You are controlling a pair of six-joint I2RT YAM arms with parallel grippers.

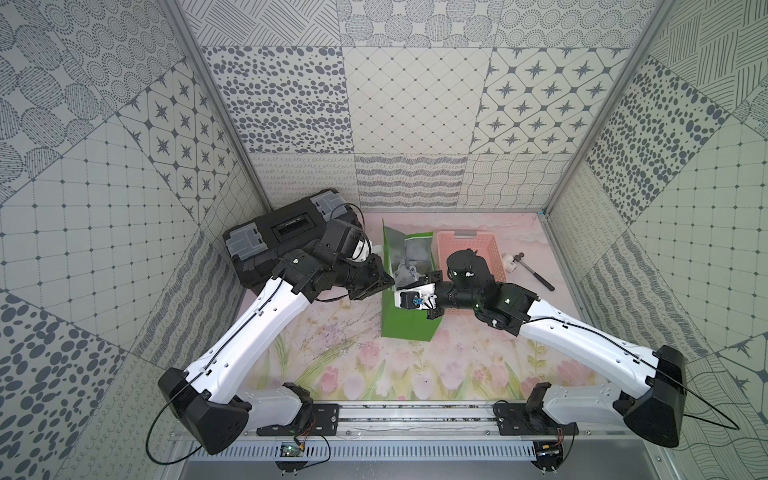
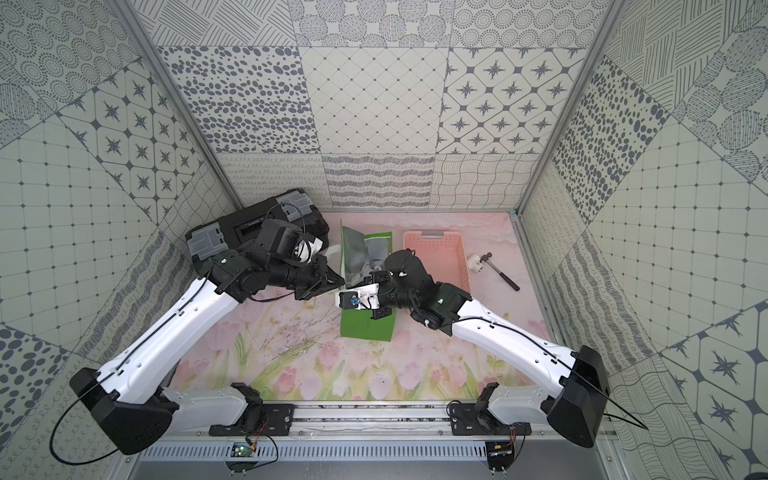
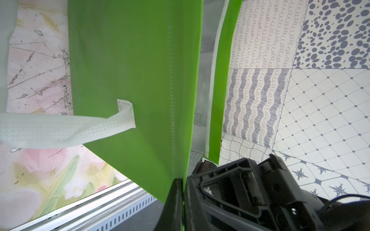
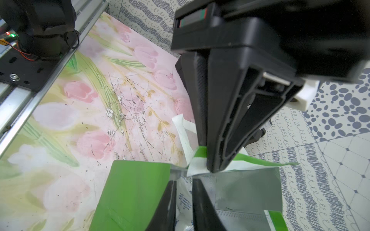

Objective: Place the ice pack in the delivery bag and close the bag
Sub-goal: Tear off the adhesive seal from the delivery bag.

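The delivery bag (image 1: 405, 328) (image 2: 365, 328) stands upright mid-table, bright green with silver lining, mouth open upward. My left gripper (image 1: 390, 282) (image 3: 183, 182) is shut on the bag's left rim, with green fabric pinched between its fingers. In the right wrist view its tip sits on the rim by a white strap. My right gripper (image 4: 184, 181) reaches down into the bag's mouth from the right. The ice pack (image 4: 184, 200) (image 1: 405, 272), a white pouch with blue print, fills the narrow gap between its fingers inside the bag. Its lower part is hidden.
A black toolbox (image 1: 286, 237) lies behind my left arm at the back left. A pink perforated basket (image 1: 469, 249) stands right of the bag, under my right arm. A hammer (image 1: 536, 274) and a small white piece (image 1: 510, 264) lie further right. A white strap (image 3: 60, 132) hangs off the bag's outer side.
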